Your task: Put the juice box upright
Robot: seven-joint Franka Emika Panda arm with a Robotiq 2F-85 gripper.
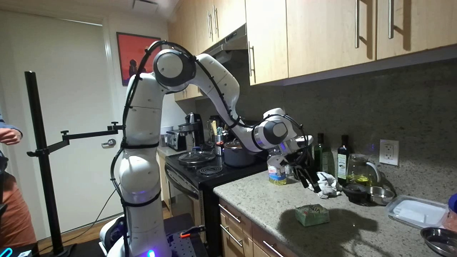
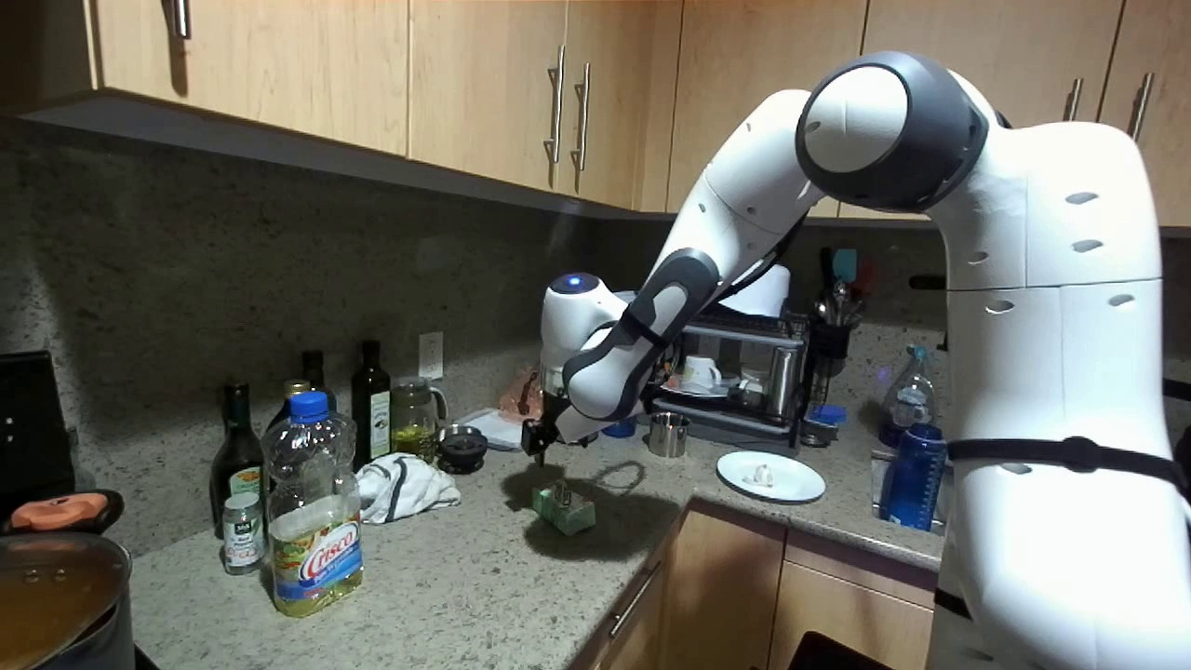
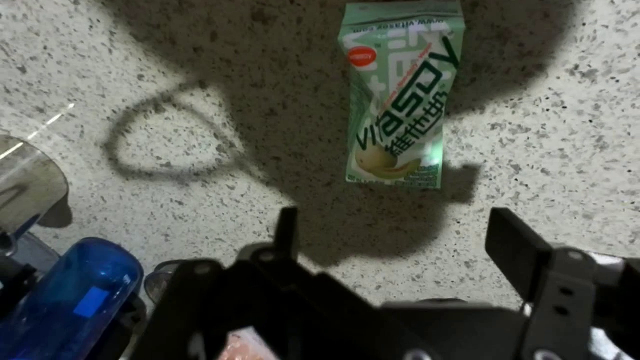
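The juice box is a green Vitasoy carton that lies flat on its side on the speckled counter (image 1: 250, 194). It shows in both exterior views (image 1: 311, 216) (image 2: 564, 509) and in the wrist view (image 3: 400, 105), with its printed face up. My gripper (image 3: 395, 220) is open and empty, with its two black fingers wide apart. In both exterior views the gripper (image 1: 311, 188) (image 2: 541, 453) points down, above the counter and apart from the box, toward the backsplash side. In the wrist view the box lies ahead of the fingertips, and nothing is between them.
A cloth (image 2: 405, 489), a Crisco oil bottle (image 2: 316, 549), dark bottles (image 1: 342, 160) and a glass pitcher (image 1: 358, 171) stand along the backsplash. A clear plastic container (image 1: 416, 210), a metal cup (image 2: 668, 435) and a white plate (image 2: 770, 476) are farther along. Cabinets (image 1: 328, 35) hang above.
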